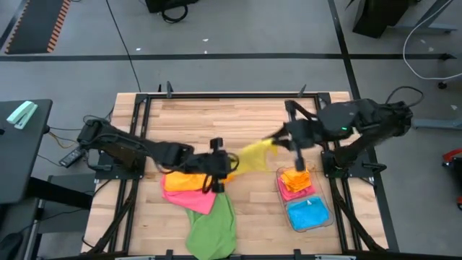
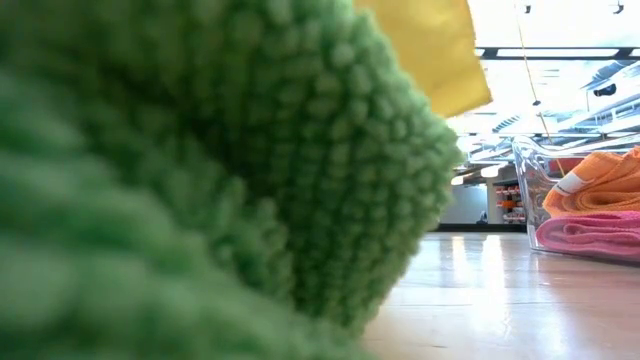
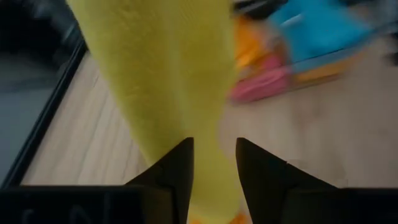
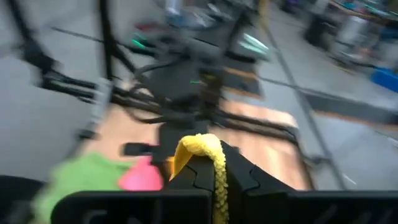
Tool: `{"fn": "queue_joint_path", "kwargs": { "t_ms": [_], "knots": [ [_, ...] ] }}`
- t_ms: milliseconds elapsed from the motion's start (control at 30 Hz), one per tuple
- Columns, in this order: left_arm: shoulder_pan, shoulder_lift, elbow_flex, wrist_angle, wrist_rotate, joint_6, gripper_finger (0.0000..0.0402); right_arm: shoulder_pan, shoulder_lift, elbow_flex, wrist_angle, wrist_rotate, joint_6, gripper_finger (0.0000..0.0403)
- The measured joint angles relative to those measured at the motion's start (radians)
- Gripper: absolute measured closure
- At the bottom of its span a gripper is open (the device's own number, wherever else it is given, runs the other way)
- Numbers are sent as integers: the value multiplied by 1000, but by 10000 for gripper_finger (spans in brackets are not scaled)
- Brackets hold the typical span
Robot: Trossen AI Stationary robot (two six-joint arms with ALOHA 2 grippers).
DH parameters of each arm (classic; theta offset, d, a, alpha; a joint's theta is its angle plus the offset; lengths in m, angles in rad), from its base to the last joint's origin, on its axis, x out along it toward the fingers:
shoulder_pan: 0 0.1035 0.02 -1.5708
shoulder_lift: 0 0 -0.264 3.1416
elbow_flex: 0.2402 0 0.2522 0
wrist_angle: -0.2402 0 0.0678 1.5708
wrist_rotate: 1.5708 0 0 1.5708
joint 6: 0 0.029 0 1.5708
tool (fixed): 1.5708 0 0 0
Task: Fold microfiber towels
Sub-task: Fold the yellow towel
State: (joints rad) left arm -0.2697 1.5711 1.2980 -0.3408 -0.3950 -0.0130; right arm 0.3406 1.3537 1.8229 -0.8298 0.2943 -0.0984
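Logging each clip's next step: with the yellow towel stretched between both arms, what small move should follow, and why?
Probably the left tool closes fully on the yellow microfiber towel. The cloth runs between its still-parted fingers, while the right tool is shut on the other end, holding it above the wooden table.

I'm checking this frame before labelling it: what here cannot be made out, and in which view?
- Low view: the green towel against the lens hides both arms and most of the table.
- Left wrist view: blur smears the clear bin; its towel count is unreadable.
- High view: the left gripper covers the pile's top; whether it grips the yellow towel is unclear.
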Motion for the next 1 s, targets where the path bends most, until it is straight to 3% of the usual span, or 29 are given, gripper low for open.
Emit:
{"fn": "queue_joint_path", "kwargs": {
  "t_ms": [300, 467, 733, 1000],
  "knots": [
    [-127, -106, 1, 144, 37, 180, 290, 159, -2, 84, 65, -174, 20, 388],
    [-141, -114, 2, 155, 37, 182, 291, 160, 4, 67, 72, -174, -22, 388],
    [-104, -111, 1, 38, 36, 127, 296, -72, 30, -171, 135, -156, -62, 388],
    [-64, -110, 0, -157, 37, 43, 303, -388, 30, -510, 369, -267, -151, 389]
  ]
}}
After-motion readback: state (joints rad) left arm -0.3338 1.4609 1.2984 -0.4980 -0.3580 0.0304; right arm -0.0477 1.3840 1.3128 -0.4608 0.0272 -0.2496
